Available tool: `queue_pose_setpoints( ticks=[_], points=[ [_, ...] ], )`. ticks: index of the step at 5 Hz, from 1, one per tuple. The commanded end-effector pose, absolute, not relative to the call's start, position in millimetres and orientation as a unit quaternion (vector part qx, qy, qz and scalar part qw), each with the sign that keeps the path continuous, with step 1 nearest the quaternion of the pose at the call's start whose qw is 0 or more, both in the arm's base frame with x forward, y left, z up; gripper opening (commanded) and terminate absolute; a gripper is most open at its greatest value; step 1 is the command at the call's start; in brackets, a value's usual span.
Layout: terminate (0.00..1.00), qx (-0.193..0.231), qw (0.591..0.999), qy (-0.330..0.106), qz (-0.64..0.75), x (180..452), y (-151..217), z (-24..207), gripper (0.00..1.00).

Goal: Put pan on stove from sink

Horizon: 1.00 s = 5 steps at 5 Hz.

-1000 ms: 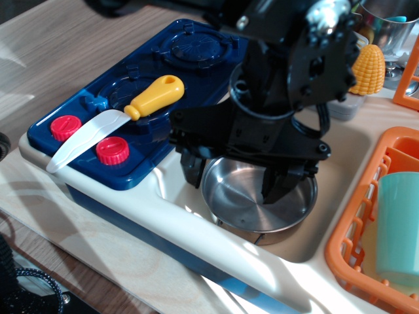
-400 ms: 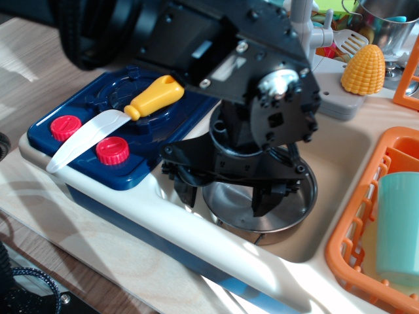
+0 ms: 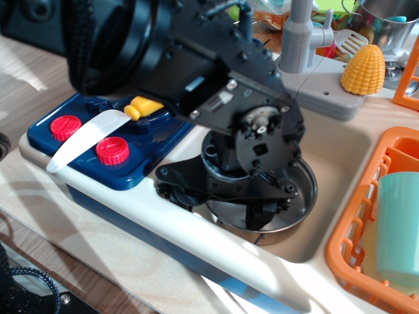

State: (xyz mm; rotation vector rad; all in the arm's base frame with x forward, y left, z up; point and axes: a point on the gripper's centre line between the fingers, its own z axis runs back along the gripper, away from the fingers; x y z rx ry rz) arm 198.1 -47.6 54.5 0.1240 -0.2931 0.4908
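Observation:
The shiny steel pan (image 3: pixel 298 194) sits in the cream sink (image 3: pixel 350 147), mostly covered by my black gripper (image 3: pixel 221 208). The gripper is low in the basin and open. One finger (image 3: pixel 260 214) stands inside the pan. The other is on the left, near or outside the pan's left rim, and the wrist partly hides it. I cannot tell whether the fingers touch the rim. The dark blue stove (image 3: pixel 143 154) with two red knobs (image 3: pixel 112 150) lies to the left of the sink, and the arm covers its far burner.
A toy knife (image 3: pixel 85 136) with a white blade and yellow handle lies across the stove's near burner. The grey faucet (image 3: pixel 299 33), a yellow corn cob (image 3: pixel 365 69) and a steel pot (image 3: pixel 387 19) are behind the sink. An orange dish rack (image 3: pixel 357 219) holding a teal cup (image 3: pixel 399 226) stands on the right.
The gripper has come down into the sink and shifted left, its fingers now lower around the pan's left part. The arm now covers more of the stove. The pan has not moved.

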Motion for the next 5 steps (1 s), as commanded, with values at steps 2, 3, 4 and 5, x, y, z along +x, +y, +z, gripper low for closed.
queue_pose_setpoints(
  ticks=[2,3,4,5],
  points=[
    [0.00,0.064,0.954,-0.149,0.253,206.0,-46.0,56.5,0.00],
    [0.00,0.070,0.954,-0.144,0.255,204.3,-45.6,63.2,0.00],
    [0.00,0.103,0.949,-0.142,0.261,196.7,-43.4,95.5,0.00],
    [0.00,0.141,0.943,-0.147,0.263,193.8,-33.7,134.5,0.00]
  ],
)
